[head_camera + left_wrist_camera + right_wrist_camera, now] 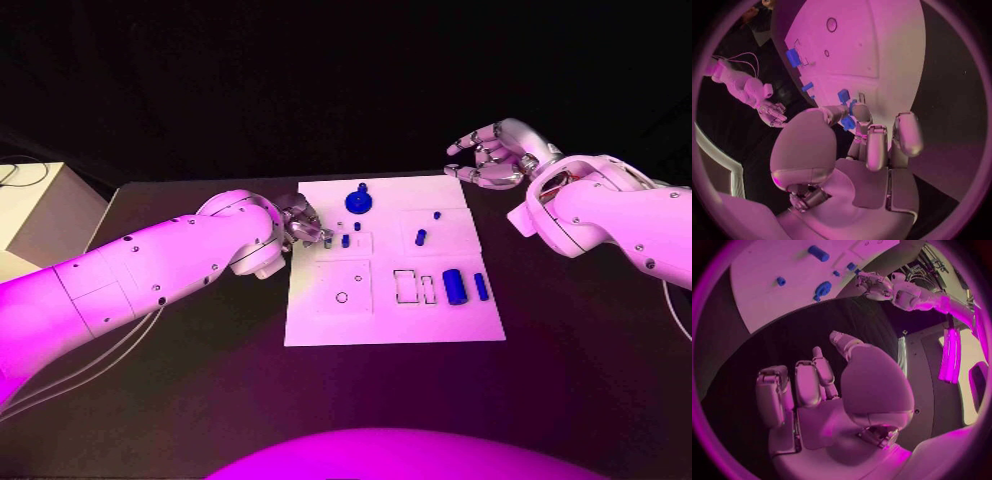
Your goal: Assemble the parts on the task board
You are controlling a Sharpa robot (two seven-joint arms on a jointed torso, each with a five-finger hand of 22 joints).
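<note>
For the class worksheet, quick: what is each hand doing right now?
Left hand: pinching a small blue part at the task board edge.
Right hand: open, holding nothing, off the board.

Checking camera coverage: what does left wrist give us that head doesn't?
Left wrist alone: the left hand seen close, its fingertips pinching a small blue part at the task board. Head alone: the whole board, with the round blue part at its far end and the blue cylinder nearer the robot. Both: the board and the right hand, holding nothing beside it.
</note>
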